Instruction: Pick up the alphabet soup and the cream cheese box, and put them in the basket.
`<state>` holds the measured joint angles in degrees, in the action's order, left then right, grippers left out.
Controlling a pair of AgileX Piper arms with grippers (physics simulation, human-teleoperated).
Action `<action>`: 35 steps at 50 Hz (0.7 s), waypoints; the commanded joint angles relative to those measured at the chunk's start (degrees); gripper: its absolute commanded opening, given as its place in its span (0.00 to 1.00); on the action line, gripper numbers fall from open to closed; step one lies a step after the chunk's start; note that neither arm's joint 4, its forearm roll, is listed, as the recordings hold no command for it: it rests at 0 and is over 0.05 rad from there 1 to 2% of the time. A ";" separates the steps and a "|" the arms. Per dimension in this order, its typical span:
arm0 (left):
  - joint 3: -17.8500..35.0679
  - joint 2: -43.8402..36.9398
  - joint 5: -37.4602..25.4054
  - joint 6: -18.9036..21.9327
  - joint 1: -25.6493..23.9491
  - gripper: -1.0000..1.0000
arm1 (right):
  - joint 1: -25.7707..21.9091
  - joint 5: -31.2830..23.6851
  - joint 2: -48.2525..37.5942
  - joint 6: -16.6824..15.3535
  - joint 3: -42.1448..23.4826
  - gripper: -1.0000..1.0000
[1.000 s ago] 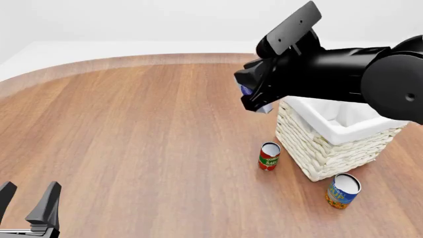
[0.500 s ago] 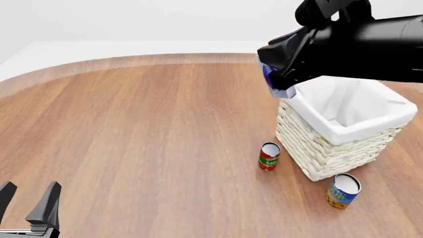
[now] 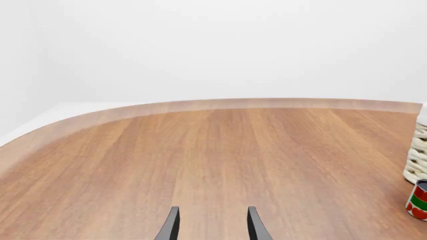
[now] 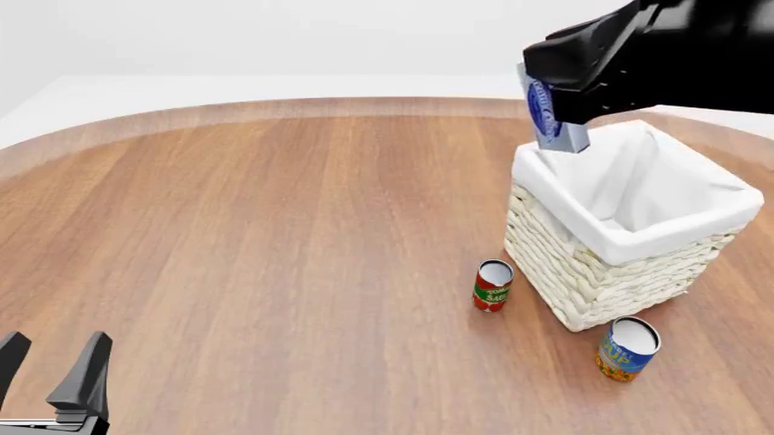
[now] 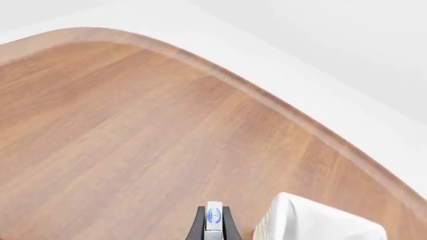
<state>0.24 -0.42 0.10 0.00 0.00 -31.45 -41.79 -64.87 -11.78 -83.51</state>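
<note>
My right gripper is shut on the cream cheese box, a flat white box with blue print, and holds it in the air over the far left corner of the basket. The right wrist view shows the cream cheese box edge-on between the fingers, with the basket rim beside it. The alphabet soup, a blue and orange can with a white top, stands on the table just in front of the basket. My left gripper is open and empty at the near left; its fingertips hover over bare wood.
A red-and-green can stands against the basket's left side, also seen as the red-and-green can at the edge of the left wrist view. The basket has a white cloth liner and nothing visible inside. The wooden table curves away at the back.
My right arm has carried the cream cheese box rightward and higher, from beside the basket's far left corner to above its rim. The left gripper has not moved.
</note>
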 commanded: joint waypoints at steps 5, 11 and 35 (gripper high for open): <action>0.00 0.00 0.00 0.00 0.00 1.00 | 2.43 -1.17 2.27 1.47 -0.13 0.00; 0.00 0.00 0.00 0.00 0.00 1.00 | 3.84 -1.57 3.31 1.67 0.48 0.00; 0.00 0.00 0.00 0.00 0.00 1.00 | 9.52 -0.25 5.43 2.93 4.82 0.00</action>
<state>0.24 -0.42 0.10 0.00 0.00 -24.32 -42.72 -60.35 -9.76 -80.10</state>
